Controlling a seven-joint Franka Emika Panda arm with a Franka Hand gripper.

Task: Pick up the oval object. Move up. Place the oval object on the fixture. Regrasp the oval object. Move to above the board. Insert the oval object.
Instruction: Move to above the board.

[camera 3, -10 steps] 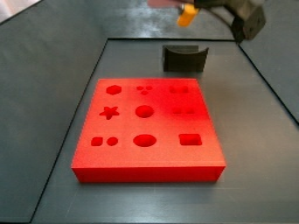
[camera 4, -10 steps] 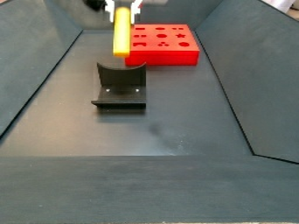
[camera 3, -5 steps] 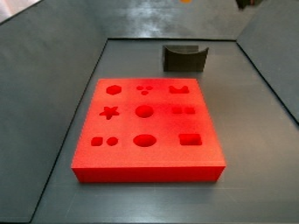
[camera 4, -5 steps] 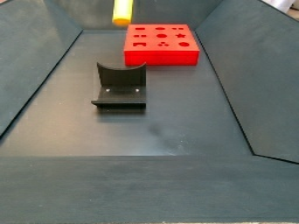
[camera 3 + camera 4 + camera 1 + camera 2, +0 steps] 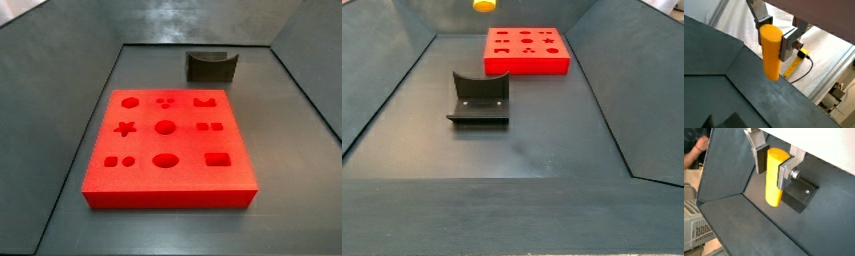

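In both wrist views my gripper is shut on the oval object, a smooth yellow-orange peg hanging lengthwise below the silver fingers. It is high above the floor. In a side view only the peg's lower end shows at the upper frame edge, and the gripper is out of frame. The dark notched fixture stands on the floor beyond the red board, which has several shaped holes. In a wrist view the fixture appears just beside the peg's lower end.
Grey sloping walls enclose the dark floor. A yellow bracket and white sheeting lie outside the enclosure's rim.
The gripper has risen with the peg, leaving one side view entirely; in the other only the peg's tip remains at the upper edge. Board and fixture have not moved.
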